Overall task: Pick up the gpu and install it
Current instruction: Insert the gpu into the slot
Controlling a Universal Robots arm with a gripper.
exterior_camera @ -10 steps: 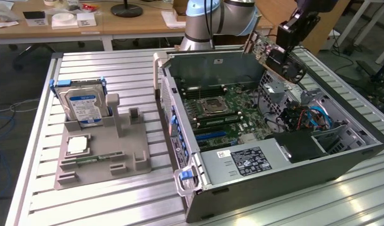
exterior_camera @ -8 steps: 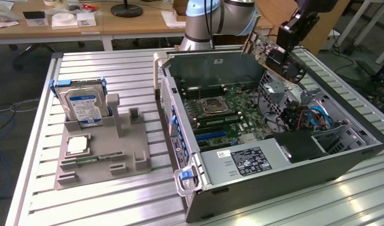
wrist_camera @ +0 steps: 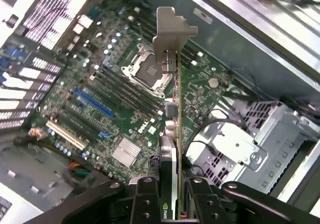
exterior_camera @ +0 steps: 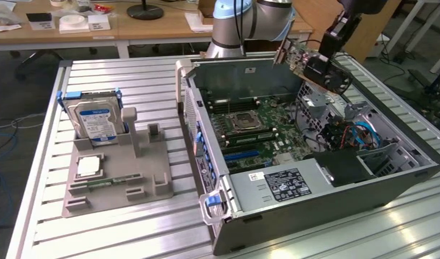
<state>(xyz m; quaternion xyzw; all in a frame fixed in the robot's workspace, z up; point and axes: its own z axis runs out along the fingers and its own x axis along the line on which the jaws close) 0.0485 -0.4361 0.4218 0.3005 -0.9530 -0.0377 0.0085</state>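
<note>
**Gripper (exterior_camera: 327,51) has the gpu (exterior_camera: 314,67) up over the open case (exterior_camera: 306,210)**

Jaws are clamped across the card's thickness, near its upper edge. The gpu hangs tilted in the air above the far corner of the case, clear of the motherboard (exterior_camera: 267,127) and not touching anything I can see. In the wrist view you look straight down the card edge-on, with the bracket (wrist_camera: 172,31) at the far end and the blue slot (wrist_camera: 92,103) off to one side below.

Handling-wise, my guess is it's light and stiff but fragile, since it's a thin board with bare parts. Pinching the cooler body seems the sane place to hold it. The bracket is thin sheet metal and would probably flex, and I'd keep off the connector edge.
</note>
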